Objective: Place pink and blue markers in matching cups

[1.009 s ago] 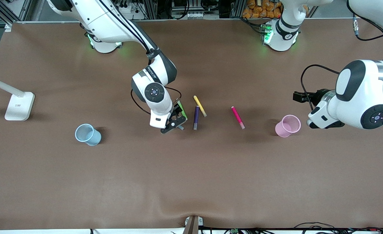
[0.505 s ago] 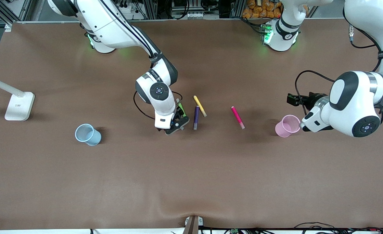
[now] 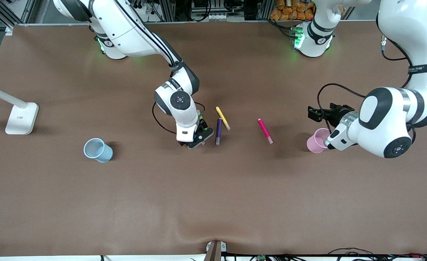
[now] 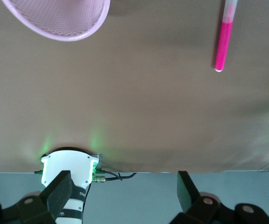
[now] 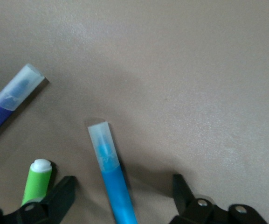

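The blue marker (image 5: 113, 182) lies on the brown table between the open fingers of my right gripper (image 5: 122, 189), which is low over it; in the front view that gripper (image 3: 196, 139) hides it. The pink marker (image 3: 265, 131) lies in the middle of the table and also shows in the left wrist view (image 4: 224, 39). The pale pink cup (image 3: 315, 143) stands toward the left arm's end, and the pale blue cup (image 3: 97, 149) toward the right arm's end. My left gripper (image 3: 316, 113) is open and empty, up in the air beside the pink cup (image 4: 59, 18).
A green pen (image 5: 37, 179) lies right beside the blue marker, under one right finger. A dark purple pen (image 3: 218, 131) and a yellow pen (image 3: 222, 117) lie between the right gripper and the pink marker. A white stand (image 3: 21, 117) sits at the right arm's end.
The left arm has swung toward the middle of the table, its wrist now over the pink cup's edge. The right gripper has shifted slightly and come down over the blue marker.
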Robot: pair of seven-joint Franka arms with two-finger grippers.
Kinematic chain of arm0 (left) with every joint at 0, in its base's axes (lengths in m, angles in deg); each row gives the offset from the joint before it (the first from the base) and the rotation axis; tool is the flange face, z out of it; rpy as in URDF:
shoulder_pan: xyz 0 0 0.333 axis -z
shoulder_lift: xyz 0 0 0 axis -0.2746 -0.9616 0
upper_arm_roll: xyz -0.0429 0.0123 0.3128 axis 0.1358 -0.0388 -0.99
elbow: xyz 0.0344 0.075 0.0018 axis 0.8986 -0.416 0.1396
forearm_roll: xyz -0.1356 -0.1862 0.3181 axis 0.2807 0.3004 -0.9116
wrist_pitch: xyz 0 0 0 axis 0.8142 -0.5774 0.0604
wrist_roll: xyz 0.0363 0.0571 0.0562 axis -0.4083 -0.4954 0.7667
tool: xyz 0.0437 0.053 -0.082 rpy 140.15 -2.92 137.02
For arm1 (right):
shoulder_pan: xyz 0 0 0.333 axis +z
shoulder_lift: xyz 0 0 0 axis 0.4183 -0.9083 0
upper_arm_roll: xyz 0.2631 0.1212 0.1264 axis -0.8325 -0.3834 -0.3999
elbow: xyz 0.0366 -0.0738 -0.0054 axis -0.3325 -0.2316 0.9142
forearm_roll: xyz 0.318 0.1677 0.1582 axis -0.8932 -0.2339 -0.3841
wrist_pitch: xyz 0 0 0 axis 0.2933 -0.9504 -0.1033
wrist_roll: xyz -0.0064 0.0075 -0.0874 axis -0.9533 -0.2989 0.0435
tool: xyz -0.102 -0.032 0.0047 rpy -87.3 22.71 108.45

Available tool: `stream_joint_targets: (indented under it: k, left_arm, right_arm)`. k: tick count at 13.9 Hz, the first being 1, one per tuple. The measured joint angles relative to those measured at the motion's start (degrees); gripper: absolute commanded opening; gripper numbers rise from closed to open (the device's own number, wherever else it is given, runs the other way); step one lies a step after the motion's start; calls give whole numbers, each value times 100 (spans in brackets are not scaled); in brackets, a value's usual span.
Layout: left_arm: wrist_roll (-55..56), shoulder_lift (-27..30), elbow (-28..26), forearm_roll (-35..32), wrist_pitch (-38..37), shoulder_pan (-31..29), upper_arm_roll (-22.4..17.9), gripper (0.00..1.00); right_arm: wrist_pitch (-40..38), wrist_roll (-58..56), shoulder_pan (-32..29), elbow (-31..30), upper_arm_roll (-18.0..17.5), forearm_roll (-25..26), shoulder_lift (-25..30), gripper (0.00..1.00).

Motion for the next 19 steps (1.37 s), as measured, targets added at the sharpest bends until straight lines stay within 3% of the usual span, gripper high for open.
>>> stream_joint_targets:
  k: [2, 3, 9, 15, 19]
  left_arm:
    - [133, -197, 102, 259, 232, 3, -2, 100]
    - [235, -281, 152, 380, 378, 23, 2, 100]
    - [673, -559, 285, 655, 987, 341, 21, 100]
    - [1664, -873, 282, 895, 1813, 778, 32, 100]
    - [1801, -985, 202, 896, 2121, 1024, 32, 100]
  right_arm:
    - [2, 0, 0, 0, 15, 18, 24, 6]
    - [2, 0, 0, 0, 28, 23, 34, 0]
    - [-185, -326, -2, 22, 76, 44, 66, 0]
    - [-1925, -1701, -109, 378, 530, 67, 527, 0]
    - [-2845, -2722, -621, 515, 708, 74, 1024, 0]
